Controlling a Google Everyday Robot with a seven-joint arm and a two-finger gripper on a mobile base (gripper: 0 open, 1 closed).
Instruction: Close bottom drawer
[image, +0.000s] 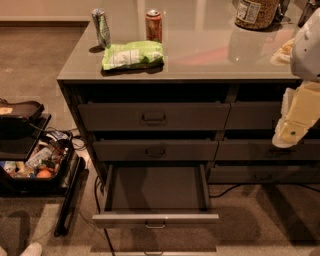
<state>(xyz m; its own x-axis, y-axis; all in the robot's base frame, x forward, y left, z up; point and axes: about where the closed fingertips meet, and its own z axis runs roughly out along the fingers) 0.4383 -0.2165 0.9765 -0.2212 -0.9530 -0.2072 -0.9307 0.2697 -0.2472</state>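
Note:
The bottom drawer (156, 192) is the lowest tier of the left stack of the dark grey-brown cabinet. It is pulled far out towards me and looks empty inside. Its low front (156, 219) carries a small metal loop handle (155, 225) at the centre. A second pale edge shows just below the front at the frame's bottom. My gripper (288, 135), cream-coloured on a white arm, hangs at the right edge in front of the right stack of drawers. It is well to the right of the open drawer, above it, and touches nothing.
The two upper left drawers (154, 116) (156, 150) are shut. On the countertop (210, 55) lie a green bag (132, 54), two cans (101, 27) (153, 25) and a jar (256, 12). An open case of items (35, 165) and a dark bar (70, 200) lie on the carpet at the left. Cables run along the floor.

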